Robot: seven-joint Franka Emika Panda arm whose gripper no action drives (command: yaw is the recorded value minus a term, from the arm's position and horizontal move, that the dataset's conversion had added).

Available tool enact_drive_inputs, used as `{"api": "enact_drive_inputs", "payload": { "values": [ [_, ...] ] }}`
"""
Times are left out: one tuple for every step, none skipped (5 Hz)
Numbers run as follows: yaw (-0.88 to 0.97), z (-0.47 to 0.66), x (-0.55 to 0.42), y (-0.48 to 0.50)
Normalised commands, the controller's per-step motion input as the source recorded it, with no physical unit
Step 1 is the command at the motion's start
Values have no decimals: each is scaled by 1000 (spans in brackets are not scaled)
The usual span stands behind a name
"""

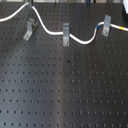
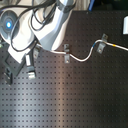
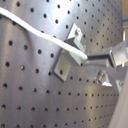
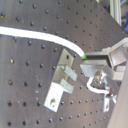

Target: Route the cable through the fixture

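The white cable (image 1: 52, 32) runs across the black board in the first exterior view, with its blue-and-yellow stretch (image 1: 118, 28) at the right. The fixture (image 1: 31, 29), a small slanted grey clip, stands at the first exterior view's left. The cable passes close beside its hooked top. In both wrist views my gripper (image 3: 86, 57) (image 4: 84, 59) is shut on the cable (image 3: 45, 36) (image 4: 40, 34), right next to the fixture (image 3: 69, 50) (image 4: 61, 82). In the second exterior view the arm hides part of the fixture, and most of the gripper (image 2: 31, 70) beside it.
Two more grey clips hold the cable: a middle one (image 1: 66, 35) (image 2: 66, 50) and a right one (image 1: 106, 25) (image 2: 102, 44). The perforated board (image 1: 65, 90) stretches toward the front. The robot arm (image 2: 47, 27) fills the second exterior view's upper left.
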Motion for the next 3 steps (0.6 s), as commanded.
{"api": "enact_drive_inputs", "payload": {
  "values": [
    [437, 224, 3, 350],
    [377, 241, -120, 121],
    [354, 215, -153, 187]
  ]
}}
